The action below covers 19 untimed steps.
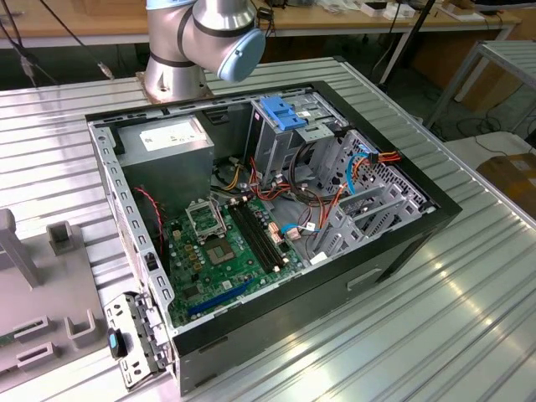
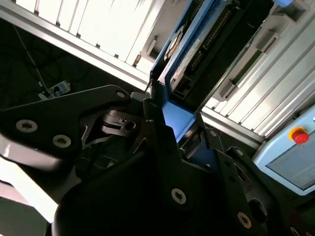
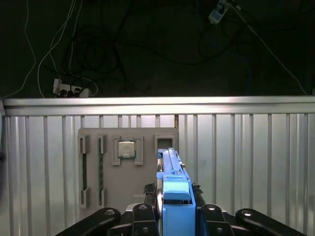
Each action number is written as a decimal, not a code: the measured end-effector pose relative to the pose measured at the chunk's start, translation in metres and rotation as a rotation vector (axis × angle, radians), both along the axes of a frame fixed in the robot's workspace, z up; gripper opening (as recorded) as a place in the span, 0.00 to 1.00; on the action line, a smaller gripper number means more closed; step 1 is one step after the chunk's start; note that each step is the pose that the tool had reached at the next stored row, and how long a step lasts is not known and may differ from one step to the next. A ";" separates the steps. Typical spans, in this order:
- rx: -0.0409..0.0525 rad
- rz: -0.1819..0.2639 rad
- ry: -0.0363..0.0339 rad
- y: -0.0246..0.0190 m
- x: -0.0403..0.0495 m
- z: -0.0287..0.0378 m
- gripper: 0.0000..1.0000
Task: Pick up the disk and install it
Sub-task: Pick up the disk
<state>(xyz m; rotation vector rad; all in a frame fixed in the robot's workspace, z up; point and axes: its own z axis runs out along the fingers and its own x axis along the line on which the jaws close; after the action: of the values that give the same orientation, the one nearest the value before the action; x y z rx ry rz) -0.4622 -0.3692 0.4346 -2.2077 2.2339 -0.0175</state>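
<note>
Table: a ribbed metal top [image 1: 469, 276] carries everything in the exterior view.
Computer case: the case [image 1: 335, 289] lies open on its side. The motherboard [image 1: 226, 251] is exposed and a tall grey drive cage [image 1: 280, 146] stands toward the far end.
Parts tray: the grey tray [image 3: 128, 189] lies below the wrist in the first wrist view and holds a processor chip [image 3: 126, 149]. Two narrow slots sit beside the chip.
Gripper: the gripper [image 3: 177, 212] is clamped narrow, with a finger on each side of the disk's blue end.
Disk: the disk [image 2: 189, 46] is held edge-on in the first wrist view. It reaches from the fingers toward the tray, and I cannot tell whether it is clear of it.
Carrier rail: bright blue plastic [image 3: 176, 196] frames the metal body.
Handling: it is likely dense and stiff, heavy for its size and sensitive to knocks. The smooth plastic rail may flex or slip.
Where to hold: squeezing across the rail's end, as here, looks sound. Most of the weight hangs beyond the pads, so the disk could pivot.
</note>
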 end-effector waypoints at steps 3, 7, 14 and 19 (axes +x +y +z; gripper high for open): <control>-0.0001 0.000 0.0000 0.0000 0.0000 0.0054 0.37; -0.0001 0.000 0.0000 0.0000 0.0000 0.0143 0.37; -0.0001 0.000 0.0000 0.0000 0.0000 0.0332 0.37; 0.0000 0.000 0.0000 0.0000 0.0000 0.0458 0.37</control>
<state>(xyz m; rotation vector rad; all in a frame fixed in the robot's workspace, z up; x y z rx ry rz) -0.4621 -0.3692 0.4804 -2.2078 2.2339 -0.0176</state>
